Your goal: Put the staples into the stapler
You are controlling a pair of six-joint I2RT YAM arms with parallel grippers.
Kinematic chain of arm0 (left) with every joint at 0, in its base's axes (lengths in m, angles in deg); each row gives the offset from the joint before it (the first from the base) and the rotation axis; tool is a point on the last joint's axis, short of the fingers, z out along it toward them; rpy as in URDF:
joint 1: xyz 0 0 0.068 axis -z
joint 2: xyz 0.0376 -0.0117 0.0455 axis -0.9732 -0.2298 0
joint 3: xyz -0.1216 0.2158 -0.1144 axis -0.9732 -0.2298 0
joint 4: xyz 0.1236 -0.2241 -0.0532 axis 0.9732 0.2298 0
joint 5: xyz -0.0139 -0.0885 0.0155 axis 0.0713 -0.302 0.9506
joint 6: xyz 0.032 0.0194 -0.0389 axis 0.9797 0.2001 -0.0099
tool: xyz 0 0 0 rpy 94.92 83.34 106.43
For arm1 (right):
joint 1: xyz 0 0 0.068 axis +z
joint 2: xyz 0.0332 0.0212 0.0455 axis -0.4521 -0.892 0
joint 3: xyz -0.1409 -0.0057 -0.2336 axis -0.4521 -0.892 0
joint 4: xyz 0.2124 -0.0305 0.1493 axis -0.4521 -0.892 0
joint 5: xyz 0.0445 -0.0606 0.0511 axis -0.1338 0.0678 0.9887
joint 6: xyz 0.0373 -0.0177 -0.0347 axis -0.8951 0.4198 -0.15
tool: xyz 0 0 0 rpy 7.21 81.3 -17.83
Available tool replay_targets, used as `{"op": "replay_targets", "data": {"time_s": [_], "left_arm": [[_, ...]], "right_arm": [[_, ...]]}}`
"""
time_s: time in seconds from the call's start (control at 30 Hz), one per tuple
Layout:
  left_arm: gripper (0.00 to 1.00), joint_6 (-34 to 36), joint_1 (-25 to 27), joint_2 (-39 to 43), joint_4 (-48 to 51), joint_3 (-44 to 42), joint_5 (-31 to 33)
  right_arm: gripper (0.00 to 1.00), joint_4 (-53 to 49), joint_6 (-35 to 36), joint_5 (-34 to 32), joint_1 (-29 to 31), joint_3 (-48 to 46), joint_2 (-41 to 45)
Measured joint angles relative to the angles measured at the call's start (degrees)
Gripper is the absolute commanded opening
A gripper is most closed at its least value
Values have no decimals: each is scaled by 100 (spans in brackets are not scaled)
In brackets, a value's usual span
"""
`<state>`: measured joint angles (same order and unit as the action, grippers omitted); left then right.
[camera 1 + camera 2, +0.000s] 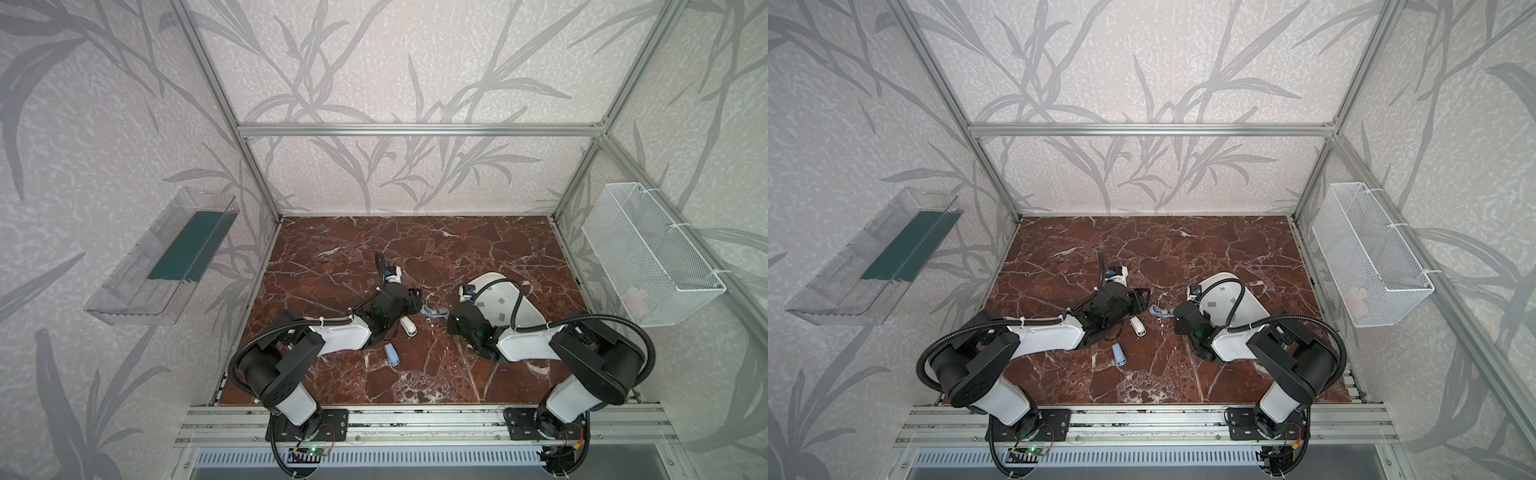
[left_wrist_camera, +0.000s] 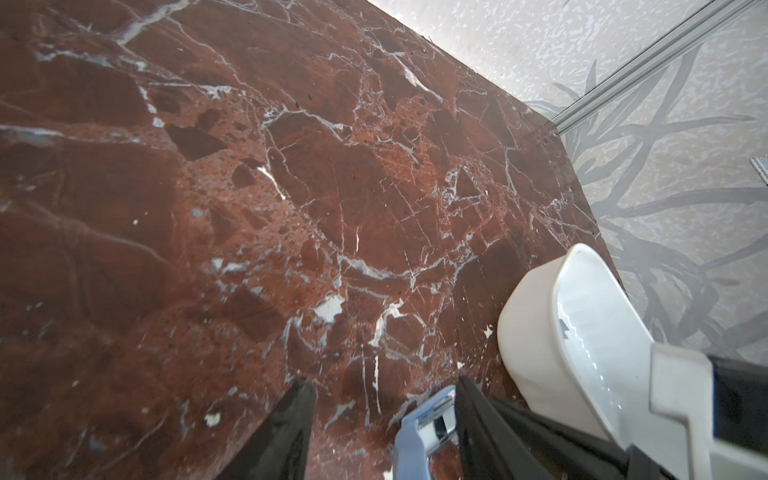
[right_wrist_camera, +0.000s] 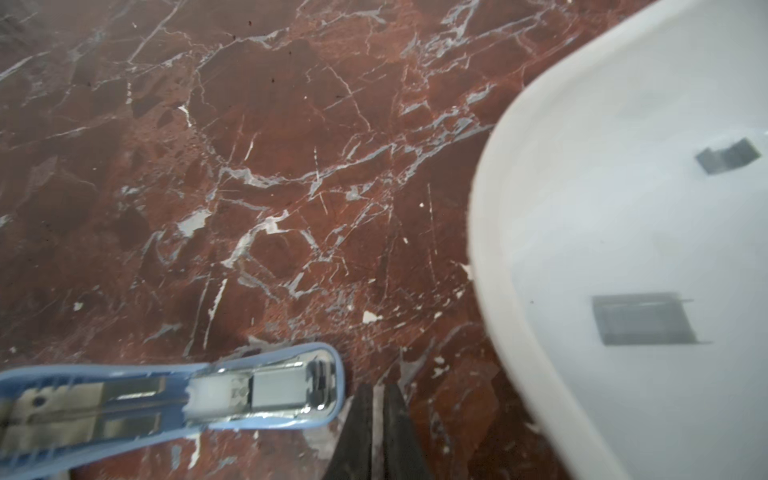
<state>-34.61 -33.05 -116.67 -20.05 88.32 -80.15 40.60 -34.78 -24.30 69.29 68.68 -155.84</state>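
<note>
Right wrist: bare marble (image 3: 249, 166) beyond stapler (image 3: 266, 395)

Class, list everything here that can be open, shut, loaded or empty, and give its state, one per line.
blue stapler: hinged open, magazine facing up, lying on the table.
white stapler: closed, lying on the table.
pale-blue stapler: closed, lying on the table.
white tray: holds loose staples.
left gripper: open, gripping nothing.
right gripper: shut.

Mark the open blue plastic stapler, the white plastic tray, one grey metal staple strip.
open stapler (image 3: 216, 397): right wrist view, magazine.
tray (image 3: 488, 216): right wrist view, rim.
staple strip (image 3: 642, 319): right wrist view, top face.
</note>
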Motion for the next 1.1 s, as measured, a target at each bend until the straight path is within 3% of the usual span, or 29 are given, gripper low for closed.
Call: {"op": "replay_targets", "data": {"time_s": [0.3, 0.53, 1.1], "left_arm": [[58, -378, 328, 79, -267, -348, 269], [58, -614, 431, -350, -723, -205, 245], [59, -647, 435, -957, -791, 315, 173]], "right_arm": [[10, 352, 197, 98, -297, 94, -319], [9, 846, 332, 682, -297, 223, -612], [8, 1182, -142, 800, 122, 50, -629]]}}
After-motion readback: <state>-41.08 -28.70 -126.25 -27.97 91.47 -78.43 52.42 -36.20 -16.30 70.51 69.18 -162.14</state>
